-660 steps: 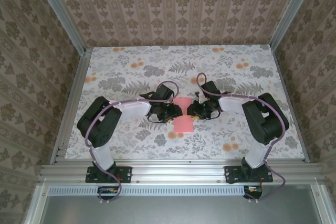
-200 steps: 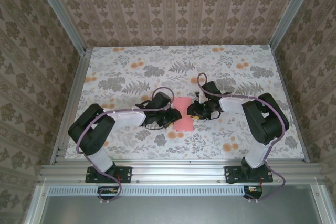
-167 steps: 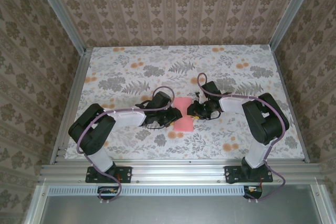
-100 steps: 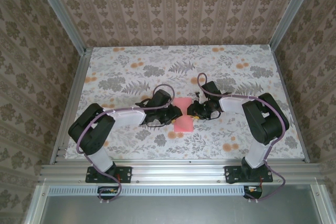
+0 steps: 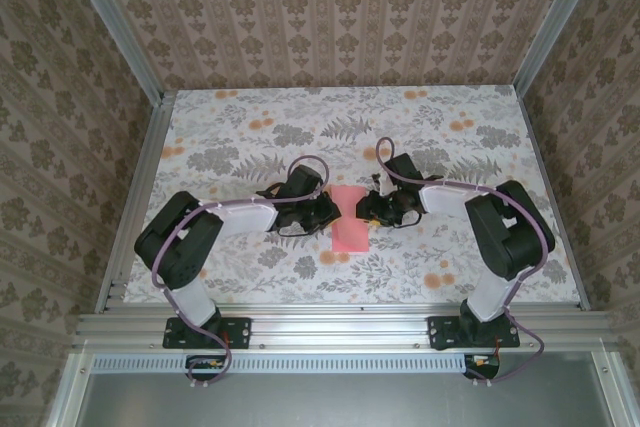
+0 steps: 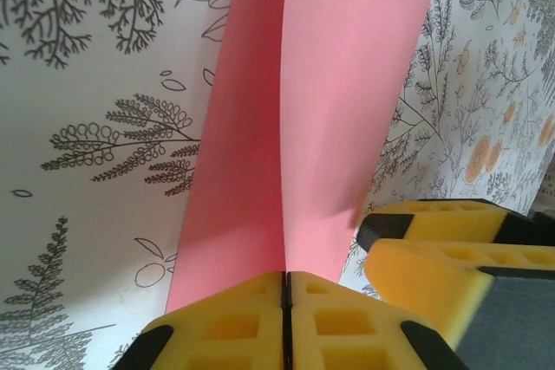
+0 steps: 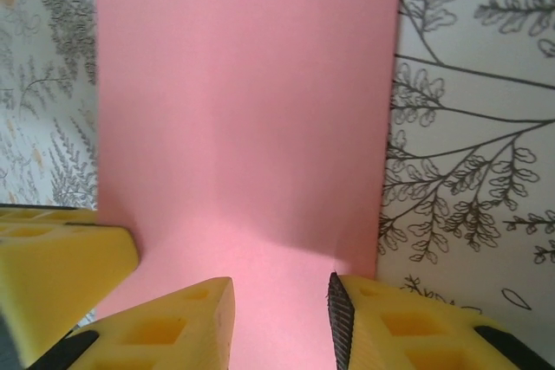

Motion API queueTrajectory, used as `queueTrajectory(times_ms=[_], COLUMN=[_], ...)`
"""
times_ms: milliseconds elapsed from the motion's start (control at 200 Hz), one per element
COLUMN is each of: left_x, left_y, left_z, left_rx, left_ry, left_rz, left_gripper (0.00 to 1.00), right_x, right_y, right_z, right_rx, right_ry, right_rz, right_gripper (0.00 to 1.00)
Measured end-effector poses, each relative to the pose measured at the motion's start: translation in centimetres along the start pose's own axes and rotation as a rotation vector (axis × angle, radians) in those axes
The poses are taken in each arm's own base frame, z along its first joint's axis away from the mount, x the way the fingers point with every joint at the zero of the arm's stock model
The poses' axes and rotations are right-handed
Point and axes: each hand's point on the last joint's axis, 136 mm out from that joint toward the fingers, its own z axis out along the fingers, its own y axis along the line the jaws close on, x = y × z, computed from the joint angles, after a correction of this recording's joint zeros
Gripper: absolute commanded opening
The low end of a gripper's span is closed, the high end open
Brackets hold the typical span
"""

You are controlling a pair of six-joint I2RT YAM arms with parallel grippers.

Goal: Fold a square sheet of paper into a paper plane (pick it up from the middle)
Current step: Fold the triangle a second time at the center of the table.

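The salmon-pink sheet of paper (image 5: 350,219) lies mid-table between both grippers, bent up along a lengthwise crease. In the left wrist view the paper (image 6: 321,101) rises in two panels that meet at the crease, and my left gripper (image 6: 285,276) is shut on its near edge right at that crease. In the right wrist view the paper (image 7: 247,110) spreads out beneath my right gripper (image 7: 279,301), which stands open over the paper's edge with a clear gap between its fingers. From above, the left gripper (image 5: 326,211) and the right gripper (image 5: 371,209) face each other across the sheet.
The floral tablecloth (image 5: 250,137) covers the table inside patterned walls and an aluminium frame (image 5: 330,325). The right gripper's yellow fingers (image 6: 451,244) sit close by in the left wrist view, and a left finger (image 7: 52,257) shows in the right wrist view.
The left gripper has shifted a little away from the near edge and toward the paper, holding it. The paper looks slightly narrower and more raised. The right arm has barely moved.
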Motion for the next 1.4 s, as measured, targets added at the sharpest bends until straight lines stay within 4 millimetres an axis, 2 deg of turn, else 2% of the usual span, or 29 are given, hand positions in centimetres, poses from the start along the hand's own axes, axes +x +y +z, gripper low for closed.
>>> queueTrajectory(times_ms=[135,240,355,455,590,705,795,910,1135,1235,1400], left_x=[-0.3,-0.7,-1.1,-1.4,-1.3,-1.1,-1.0,-0.9,-0.8,-0.8,-0.7], left_y=[-0.1,-0.6,-1.8,-2.7,-2.9,-2.7,-2.5,-2.3,-2.2,-2.2,-2.2], left_z=[-0.1,-0.5,-1.0,-1.3,-1.6,-1.6,-1.6,-1.5,-1.5,-1.5,-1.5], left_rx=[0.002,0.005,0.008,0.016,0.005,-0.010,-0.020,-0.026,-0.028,-0.028,-0.028], left_ry=[0.006,0.014,0.025,0.030,0.042,0.051,0.058,0.065,0.071,0.072,0.072], left_rz=[-0.007,-0.012,0.004,0.014,0.025,0.025,0.023,0.020,0.018,0.018,0.018], left_gripper=[0.00,0.00,0.00,0.00,0.00,0.00,0.00,0.00,0.00,0.00,0.01], right_x=[-0.3,0.1,0.6,1.9,4.8,7.0,7.9,7.9,7.3,6.9,6.0], right_y=[0.8,1.1,1.9,3.4,5.6,6.2,6.7,7.7,7.2,7.3,7.6], right_z=[-1.5,-3.4,-5.4,-6.1,-5.0,-3.6,-3.1,-2.9,-1.2,-1.0,-1.4], right_rx=[-0.006,-0.002,-0.006,-0.010,-0.020,-0.011,0.008,0.034,0.140,0.176,0.212], right_ry=[-0.054,-0.120,-0.213,-0.262,-0.281,-0.279,-0.288,-0.332,-0.338,-0.352,-0.391], right_rz=[-0.051,-0.115,-0.246,-0.397,-0.635,-0.800,-0.911,-1.000,-1.069,-1.087,-1.092], right_gripper=[0.43,0.45,0.46,0.47,0.52,0.56,0.58,0.59,0.58,0.52,0.35])
